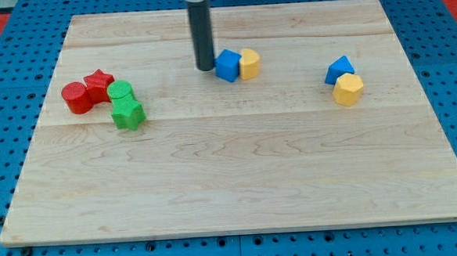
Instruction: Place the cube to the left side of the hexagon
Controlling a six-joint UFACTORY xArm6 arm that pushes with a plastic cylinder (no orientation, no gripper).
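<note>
The blue cube point(227, 65) sits near the top middle of the wooden board point(239, 174), touching a yellow rounded block point(249, 63) on its right. The yellow hexagon point(349, 89) lies at the view's right, just below a blue triangular block point(339, 69) that touches it. My tip point(206, 68) rests on the board just left of the blue cube, close to or touching its left side. The rod rises straight up out of the view's top.
At the view's left a red cylinder point(76, 97) and a red star point(98, 85) sit together, with a green cylinder point(121, 91) and a green star point(128, 114) beside them. Blue pegboard surrounds the board.
</note>
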